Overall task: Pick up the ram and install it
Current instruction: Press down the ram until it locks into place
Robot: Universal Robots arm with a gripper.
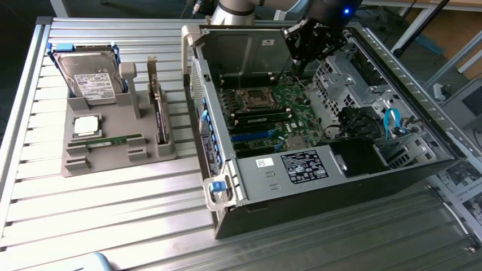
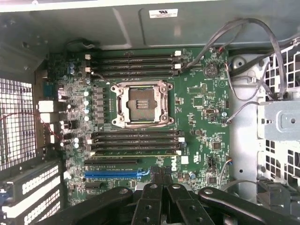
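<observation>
My gripper (image 1: pixel 312 45) hangs inside the open case (image 1: pixel 421 164), above the motherboard (image 2: pixel 197 108), fingers clenched together on nothing. The ram (image 1: pixel 105 140) lies outside the case, flat in a slot of the grey tray (image 1: pixel 75 166) on the table (image 1: pixel 113 226), just below the processor (image 1: pixel 87 125). Its long axis runs across the tray, roughly toward the case wall. From my fingers it lies well away toward the exterior view's left and nearer that camera, beyond the case wall. The slots (image 2: pixel 136 143) beside the empty socket (image 2: pixel 140 104) sit just ahead of my fingertips.
</observation>
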